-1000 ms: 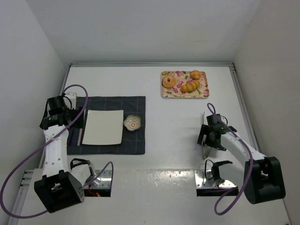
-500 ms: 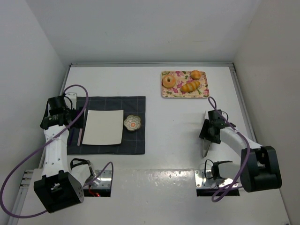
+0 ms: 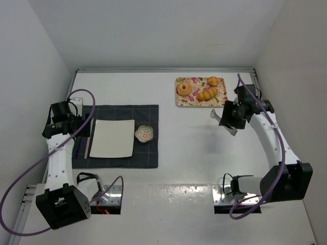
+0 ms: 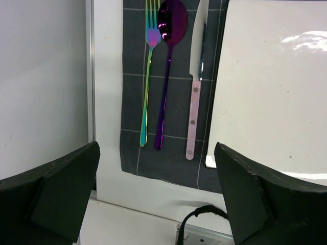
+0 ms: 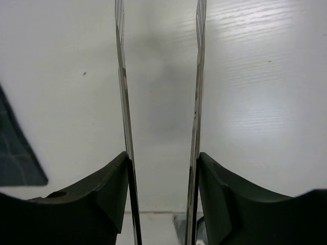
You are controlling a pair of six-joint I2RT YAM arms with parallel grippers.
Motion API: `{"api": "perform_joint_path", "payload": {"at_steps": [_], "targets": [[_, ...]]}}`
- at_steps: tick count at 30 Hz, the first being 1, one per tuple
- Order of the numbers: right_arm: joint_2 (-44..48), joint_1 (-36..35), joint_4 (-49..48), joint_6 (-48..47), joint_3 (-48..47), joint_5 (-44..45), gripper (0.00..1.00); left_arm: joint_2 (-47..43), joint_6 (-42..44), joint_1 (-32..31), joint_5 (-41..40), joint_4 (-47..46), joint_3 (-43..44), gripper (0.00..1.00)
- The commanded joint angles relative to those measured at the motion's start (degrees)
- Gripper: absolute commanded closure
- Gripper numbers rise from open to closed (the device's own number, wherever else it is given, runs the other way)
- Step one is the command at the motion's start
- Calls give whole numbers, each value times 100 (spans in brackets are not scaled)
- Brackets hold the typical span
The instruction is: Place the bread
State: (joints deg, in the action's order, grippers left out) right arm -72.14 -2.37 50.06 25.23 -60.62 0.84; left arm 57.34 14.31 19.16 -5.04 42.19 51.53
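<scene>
Bread on flowery tray, far right side of table: ring bagel, long roll, round bun. Right claw near tray corner, not touching bread, pinching metal tongs. Left claw over left edge of dark mat, beside white plate and small dish.

Left wrist view: claw spread wide. Fork, spoon, knife side by side on mat.

Right wrist view: fingers squeeze tongs' two thin arms; arms apart over bare table.

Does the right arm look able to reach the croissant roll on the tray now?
Likely yes: the right gripper, holding tongs, hangs close beside the tray; nothing stands between it and the croissant roll.
</scene>
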Motion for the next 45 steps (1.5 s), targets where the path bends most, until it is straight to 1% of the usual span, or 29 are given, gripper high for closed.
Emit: {"api": "perform_joint_path", "payload": {"at_steps": [1,3,6,7,10,11,15,16,17,18,19,21,23,24,27,28,31,36,39,45], "targets": [[-256,9,1120,-247,-502,-917,46,66,-68,-44,178,-45,287,0],[-161,-53,928,-247,-521,-919,48,67,-68,-44,179,-45,288,0],[-11,-264,347,-414,-468,-875,48,119,-68,-44,179,-45,340,0],[-11,-351,7,-440,-477,-814,48,172,-68,-44,179,-45,340,0],[-186,-439,-251,-458,-661,-875,49,233,-120,-44,179,-45,393,0],[-334,-509,-565,-528,-879,-910,49,295,-121,-44,179,-45,463,0],[-985,-790,-1041,-581,-1399,-963,49,532,-182,-44,231,-45,674,0],[-1360,-869,-1112,-581,-1600,-954,49,532,-182,-44,231,-45,796,0],[-1486,-905,-1182,-581,-1724,-946,49,619,-182,-44,231,-45,850,0],[-1635,-949,-1287,-590,-2073,-928,49,707,-235,-44,170,-45,902,0],[-2011,-967,-1349,-529,-2181,-876,49,708,-235,-44,170,-45,955,0],[-2355,-976,-1683,-476,-2557,-831,49,848,-235,-44,47,-45,1035,0],[-2725,-985,-1990,-414,-2726,-709,49,1024,-235,-44,-5,-45,1148,0],[-3109,-985,-2000,-388,-3049,-673,49,1077,-287,-44,-58,-45,1149,0],[-3648,-985,-1817,-379,-3587,-357,49,1261,-349,-44,-59,-45,1219,0],[-3989,-985,-1694,-370,-3971,-322,49,1262,-349,-44,-59,-45,1280,0],[-4229,-967,-1500,-370,-4351,-146,49,1394,-411,-44,-59,-45,1281,0],[-4694,-949,-1552,-283,-4441,-137,49,1596,-464,-44,-59,-45,1334,0],[-4809,-967,-1307,-142,-4537,-146,49,1710,-464,-96,-59,-45,1334,0],[-4731,-958,-1289,34,-4134,-163,49,1710,-464,-96,-59,-45,1386,0]]}}
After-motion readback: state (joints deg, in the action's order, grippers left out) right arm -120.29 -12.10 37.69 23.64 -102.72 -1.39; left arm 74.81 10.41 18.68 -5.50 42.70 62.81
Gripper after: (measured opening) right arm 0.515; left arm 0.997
